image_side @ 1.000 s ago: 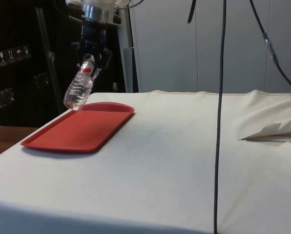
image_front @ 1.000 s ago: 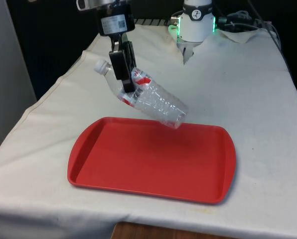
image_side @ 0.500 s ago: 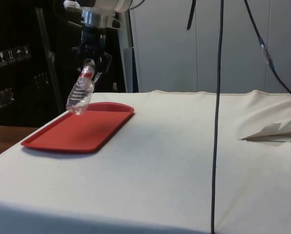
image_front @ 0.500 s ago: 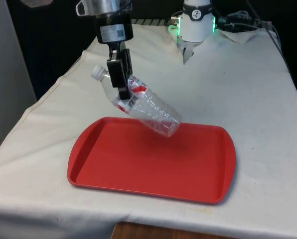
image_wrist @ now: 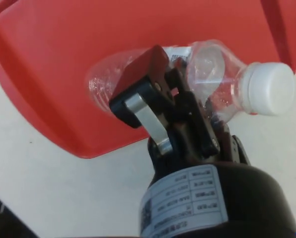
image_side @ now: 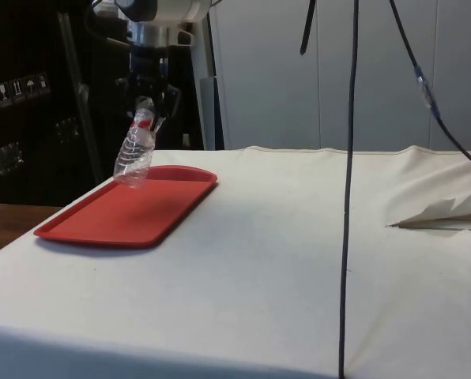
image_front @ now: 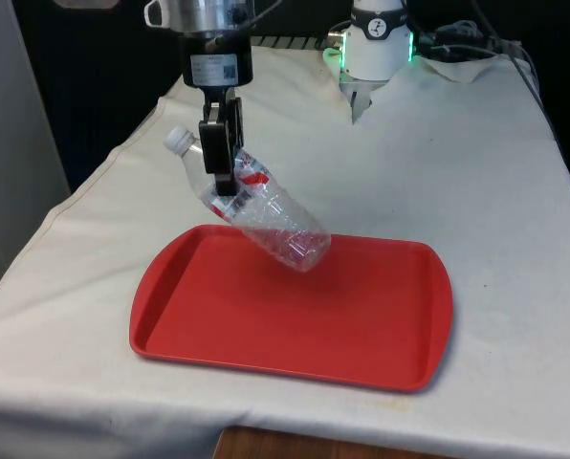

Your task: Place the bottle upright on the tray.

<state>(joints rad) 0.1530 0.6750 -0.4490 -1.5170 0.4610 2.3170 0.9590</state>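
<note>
A clear, crinkled plastic bottle (image_front: 256, 206) with a white screw cap (image_front: 177, 140) and a red-and-white label hangs in the air, tilted, over the far edge of a flat red plastic tray (image_front: 361, 325) with rounded corners. From my remote station I see the cap end raised toward the front view's left and the base end dipping lowest above the tray's far rim; in the front view I cannot tell whether the base touches the tray. In the side view the bottle (image_side: 135, 148) leans less steeply, its base just above the tray (image_side: 125, 215) near the far corner.

The black two-finger tool (image_front: 220, 158) is clamped on the bottle's upper part, near the label and below the neck, with one finger in front of the plastic and the other behind it. The wrist view confirms the grip: a black fingertip (image_wrist: 140, 79) presses across the clear body while the cap (image_wrist: 268, 88) juts out to one side, with red tray (image_wrist: 53, 59) beneath. The tool (image_side: 147, 103) hangs down at a slight tilt from the white arm (image_front: 204, 14).

The tray lies flat on the counter (image_front: 486, 172), which is draped in a white cloth, toward the near end in the front view.
</note>
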